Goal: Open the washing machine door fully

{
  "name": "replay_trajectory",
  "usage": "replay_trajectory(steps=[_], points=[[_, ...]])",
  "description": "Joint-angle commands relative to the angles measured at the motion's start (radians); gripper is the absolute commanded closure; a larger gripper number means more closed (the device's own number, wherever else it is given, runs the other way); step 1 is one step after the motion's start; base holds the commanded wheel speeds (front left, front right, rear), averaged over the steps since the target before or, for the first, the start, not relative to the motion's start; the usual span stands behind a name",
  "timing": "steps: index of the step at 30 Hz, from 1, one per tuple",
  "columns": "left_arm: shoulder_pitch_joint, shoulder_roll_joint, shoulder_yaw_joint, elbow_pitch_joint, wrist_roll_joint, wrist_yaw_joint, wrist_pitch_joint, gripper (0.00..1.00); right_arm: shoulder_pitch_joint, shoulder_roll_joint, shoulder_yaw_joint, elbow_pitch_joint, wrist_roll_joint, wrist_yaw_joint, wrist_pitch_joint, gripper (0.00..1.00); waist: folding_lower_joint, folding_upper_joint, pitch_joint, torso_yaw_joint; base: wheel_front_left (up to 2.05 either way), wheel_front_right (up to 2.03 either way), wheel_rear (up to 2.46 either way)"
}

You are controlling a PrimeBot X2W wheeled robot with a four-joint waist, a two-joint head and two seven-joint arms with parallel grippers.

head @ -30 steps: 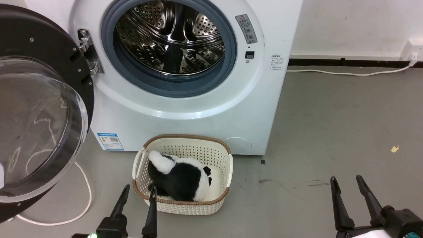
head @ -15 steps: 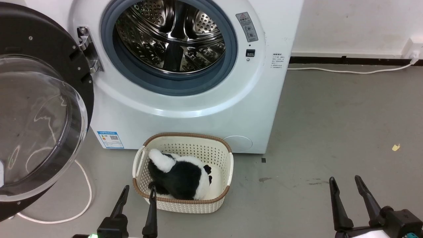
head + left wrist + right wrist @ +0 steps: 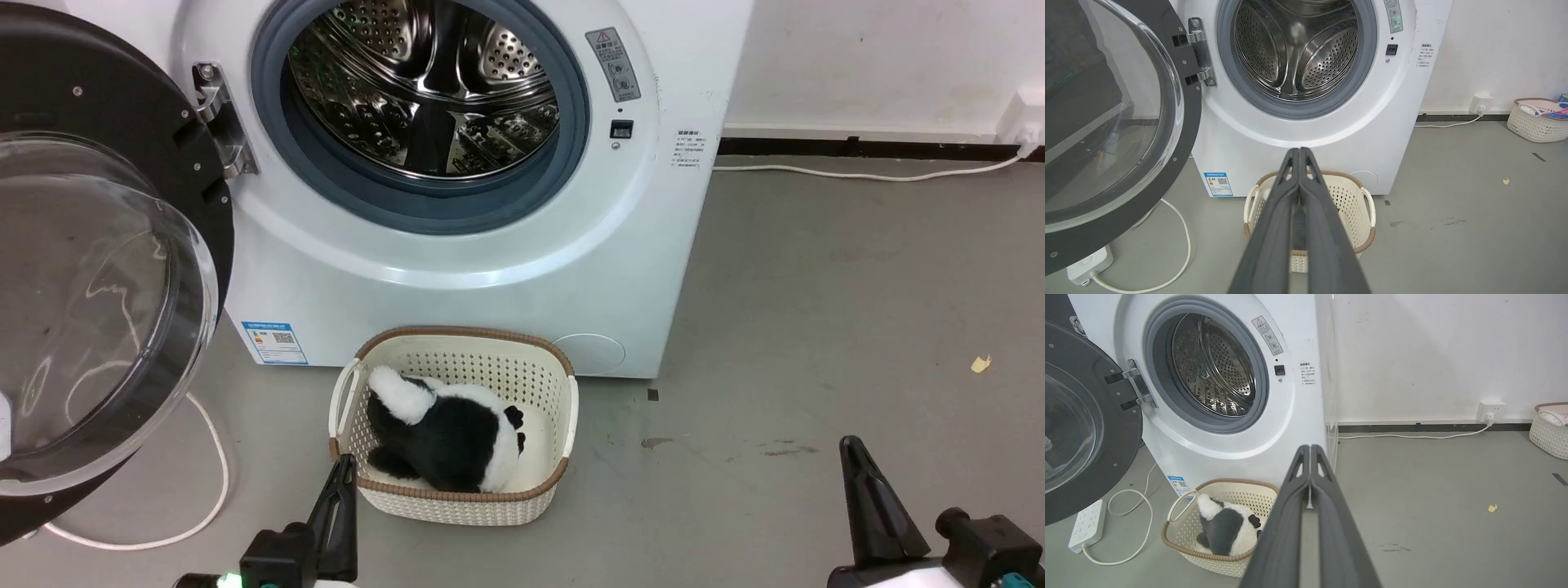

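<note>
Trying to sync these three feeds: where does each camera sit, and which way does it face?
Head view: on the head, facing forward-down at the washing machine, washing machine door and basket; left gripper lower left, right gripper lower right.
Left wrist view: on the left wrist, facing the drum along its shut fingers.
Right wrist view: on the right wrist, facing the machine obliquely along its shut fingers.
Shared: all show machine, door, basket.
</note>
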Motion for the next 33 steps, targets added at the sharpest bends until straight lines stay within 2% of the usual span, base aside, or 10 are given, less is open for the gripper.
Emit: replay_trajectory(steps=[1, 33], points=[[-0.005, -0.006, 0.009, -0.005, 0.009, -0.004, 0.007, 1.00, -0.006, 0.000, 0.002, -0.002, -0.010, 0.000, 0.007, 1.00, 0.0000, 0.0000, 0.000, -0.001, 0.00, 0.00, 0.00], [-0.021, -0.033, 0.062, -0.027, 0.051, -0.041, 0.068, 1.00, -0.031, 0.001, 0.008, -0.011, -0.052, 0.000, 0.066, 1.00, -0.0001, 0.0000, -0.002, -0.011, 0.00, 0.00, 0.00]])
